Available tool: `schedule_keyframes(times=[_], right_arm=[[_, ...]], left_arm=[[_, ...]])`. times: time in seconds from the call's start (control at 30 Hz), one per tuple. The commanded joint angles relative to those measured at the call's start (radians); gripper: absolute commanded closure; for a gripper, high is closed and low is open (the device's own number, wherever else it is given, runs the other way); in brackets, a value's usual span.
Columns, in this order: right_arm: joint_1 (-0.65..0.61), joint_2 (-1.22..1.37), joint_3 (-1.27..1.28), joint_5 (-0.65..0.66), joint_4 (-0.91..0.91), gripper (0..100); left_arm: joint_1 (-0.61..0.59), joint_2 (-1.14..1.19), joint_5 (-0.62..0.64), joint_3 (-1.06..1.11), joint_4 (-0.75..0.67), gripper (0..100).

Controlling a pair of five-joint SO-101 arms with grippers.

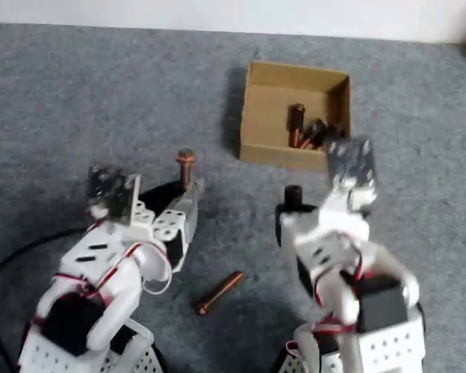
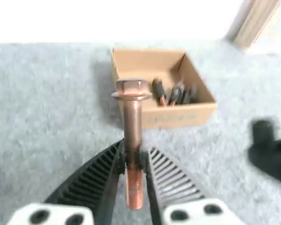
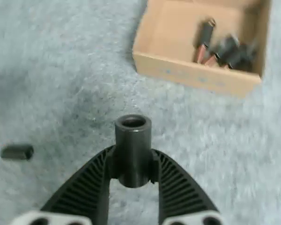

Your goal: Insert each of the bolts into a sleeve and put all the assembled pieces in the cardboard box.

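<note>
My left gripper (image 1: 184,189) is shut on a copper bolt (image 1: 186,166) held upright, head up; in the left wrist view the bolt (image 2: 133,126) stands between the black fingers (image 2: 99,176). My right gripper (image 1: 292,211) is shut on a black sleeve (image 1: 293,196), upright with its bore facing up (image 3: 132,140). The two grippers hang side by side in front of the cardboard box (image 1: 261,118), which holds several assembled pieces (image 1: 307,128). A second bolt (image 1: 220,293) lies on the carpet between the arms. A loose black sleeve (image 3: 17,152) lies on the carpet beside my right gripper.
Grey carpet covers the table. The box (image 2: 175,117) sits beyond both grippers, its near wall facing them. Across the carpet in the left wrist view stands the right gripper with its sleeve (image 2: 262,132). A black cable (image 1: 0,272) loops at the left arm's base.
</note>
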Motion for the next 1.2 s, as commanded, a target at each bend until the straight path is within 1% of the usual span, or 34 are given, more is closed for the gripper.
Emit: schedule_keyframes(times=[0.0, 0.1, 0.17, 0.2, 0.3, 0.37, 0.47, 0.53, 0.6, 0.7, 0.8, 1.03, 1.17], right_arm=[[-0.045, -0.239, 0.254, 0.170, -0.186, 99.4], [-0.099, -0.441, 0.444, 0.242, -0.277, 99.4], [-0.134, -0.564, 0.568, 0.245, -0.314, 99.4], [-0.150, -0.587, 0.622, 0.245, -0.329, 99.4], [-0.188, -0.541, 0.756, 0.249, -0.415, 99.4], [-0.191, -0.539, 0.757, 0.245, -0.456, 99.4], [-0.194, -0.552, 0.731, 0.241, -0.460, 99.4], [-0.194, -0.567, 0.707, 0.207, -0.483, 99.4], [-0.193, -0.564, 0.704, 0.172, -0.558, 99.4], [-0.194, -0.564, 0.714, 0.121, -0.647, 99.4], [-0.191, -0.564, 0.759, 0.098, -0.650, 99.4], [-0.194, -0.564, 0.779, 0.095, -0.648, 99.4], [-0.196, -0.564, 0.779, 0.098, -0.647, 99.4]], left_arm=[[0.012, -0.016, -0.003, -0.047, -0.115, 100], [0.012, -0.018, -0.002, -0.045, -0.238, 100], [0.015, -0.018, 0.006, -0.044, -0.296, 100], [0.024, -0.018, 0.035, -0.044, -0.313, 100], [0.059, -0.025, 0.135, -0.042, -0.313, 100], [0.107, -0.025, 0.157, -0.039, -0.295, 100], [0.151, -0.027, 0.158, 0.002, -0.305, 100], [0.159, -0.027, 0.160, 0.028, -0.345, 100], [0.156, -0.027, 0.161, 0.058, -0.384, 100], [0.154, -0.027, 0.232, 0.108, -0.422, 100], [0.154, -0.027, 0.267, 0.166, -0.471, 100], [0.160, -0.025, 0.272, 0.334, -0.644, 100], [0.191, -0.025, 0.273, 0.386, -0.652, 100]])
